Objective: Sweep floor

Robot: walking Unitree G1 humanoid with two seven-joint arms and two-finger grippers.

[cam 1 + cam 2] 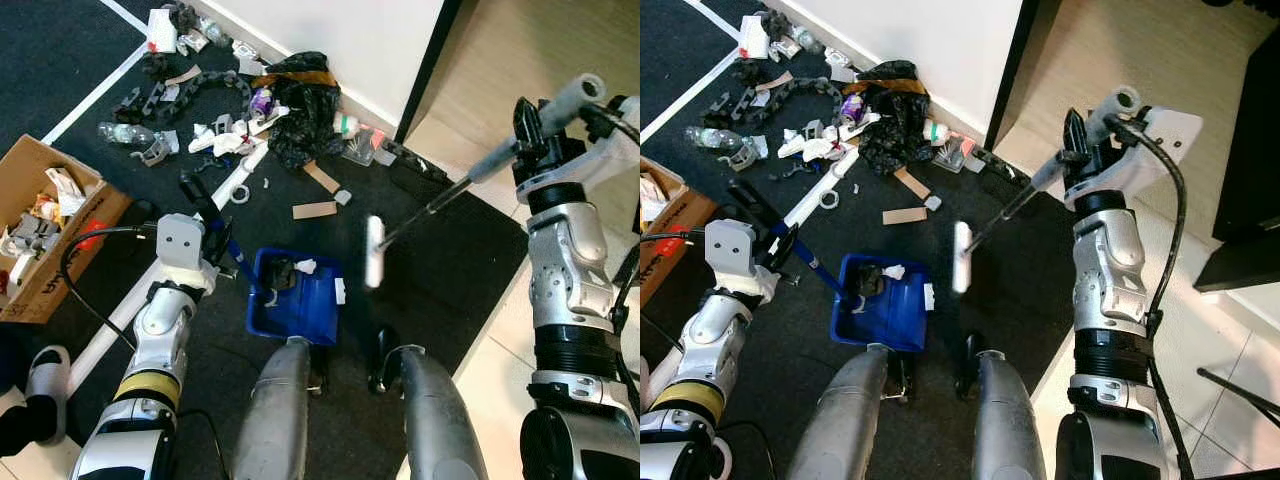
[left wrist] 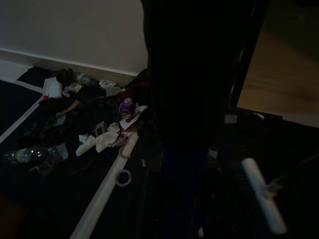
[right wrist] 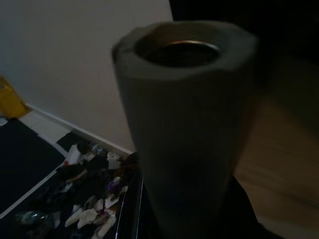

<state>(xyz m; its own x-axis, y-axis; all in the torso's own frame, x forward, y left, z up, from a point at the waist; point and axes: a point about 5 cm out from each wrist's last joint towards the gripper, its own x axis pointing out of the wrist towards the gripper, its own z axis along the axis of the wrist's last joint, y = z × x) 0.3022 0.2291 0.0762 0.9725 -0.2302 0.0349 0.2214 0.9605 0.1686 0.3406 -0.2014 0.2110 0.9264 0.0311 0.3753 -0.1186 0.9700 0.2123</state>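
Observation:
A blue dustpan (image 1: pixel 298 300) lies on the black mat in front of my legs, with a black scrap and white bits of paper in it. My left gripper (image 1: pixel 213 243) is shut on its blue handle. My right gripper (image 1: pixel 530 135) is raised at the right, shut on the grey grip of the broom handle (image 3: pixel 184 124). The thin pole slants down to the white broom head (image 1: pixel 374 252), which hangs just right of the dustpan. A heap of litter (image 1: pixel 255 110) lies along the white wall: black bags, plastic bottles, paper, black chain links.
An open cardboard box (image 1: pixel 45 215) with rubbish stands at the left. Cardboard scraps (image 1: pixel 314 210) lie beyond the dustpan. A white stripe (image 1: pixel 120 320) runs across the mat. A person's foot in a white slipper (image 1: pixel 40 385) is at bottom left. Light floor (image 1: pixel 480 60) lies past the mat's right edge.

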